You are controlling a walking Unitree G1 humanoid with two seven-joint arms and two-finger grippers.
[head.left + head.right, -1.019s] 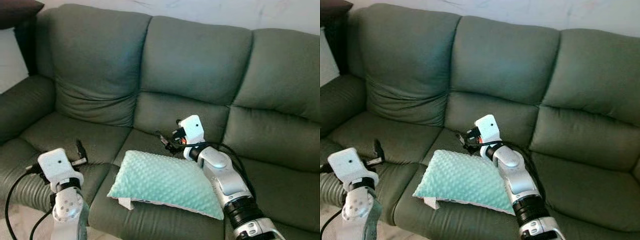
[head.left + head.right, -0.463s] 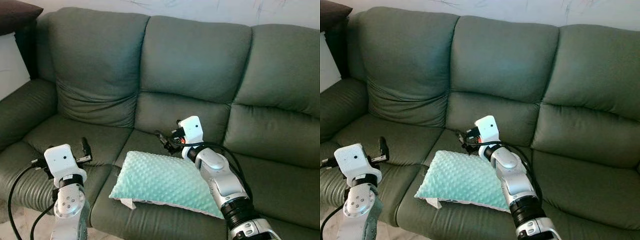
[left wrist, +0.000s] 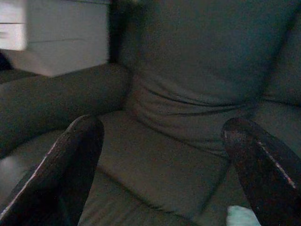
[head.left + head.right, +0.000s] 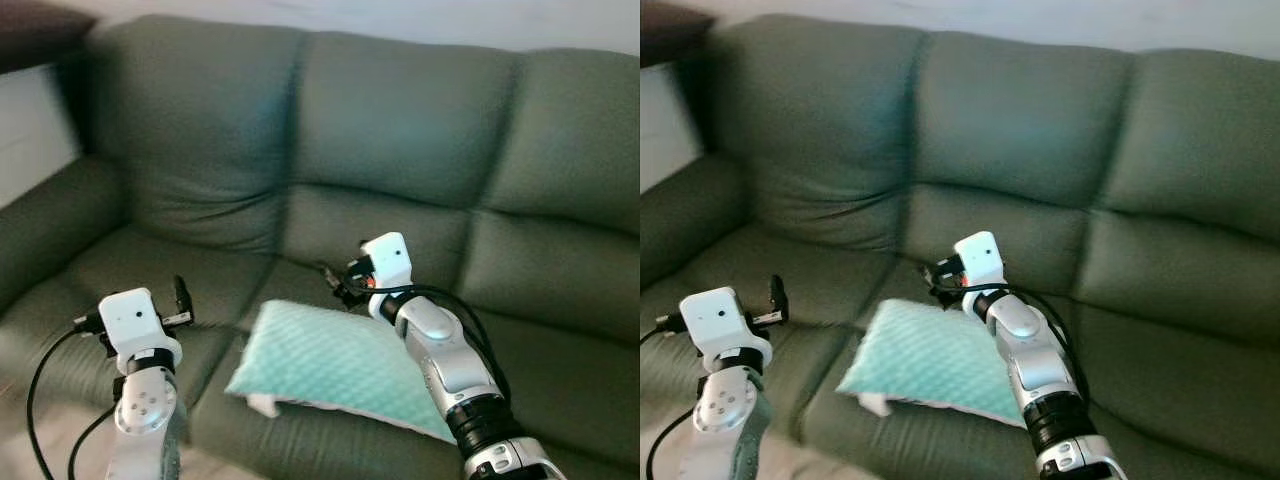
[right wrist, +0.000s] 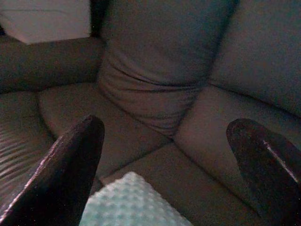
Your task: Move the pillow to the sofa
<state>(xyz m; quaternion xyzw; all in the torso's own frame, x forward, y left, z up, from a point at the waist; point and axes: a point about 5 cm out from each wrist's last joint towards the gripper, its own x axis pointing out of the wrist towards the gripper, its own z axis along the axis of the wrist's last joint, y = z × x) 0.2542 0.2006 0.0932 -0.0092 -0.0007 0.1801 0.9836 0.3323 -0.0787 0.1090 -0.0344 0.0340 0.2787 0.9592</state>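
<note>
Mint dimpled pillow lay on the green sofa, likely light and squashy, best pinched at a corner; both left gripper and right gripper fingers apart.

- You have one sofa, dark green, spanning the frame from left edge to right edge.
- Count three back cushions on it, side by side across the upper half of the frame.
- You have one pillow, light teal and bumpy, lying on the seat at lower centre.
- You have two silver arms: one at lower left, one at lower right.
- That gives you two grippers: the left gripper and the right gripper, each with two black fingers spread apart in the wrist views.
- One armrest shows at the left edge.
</note>
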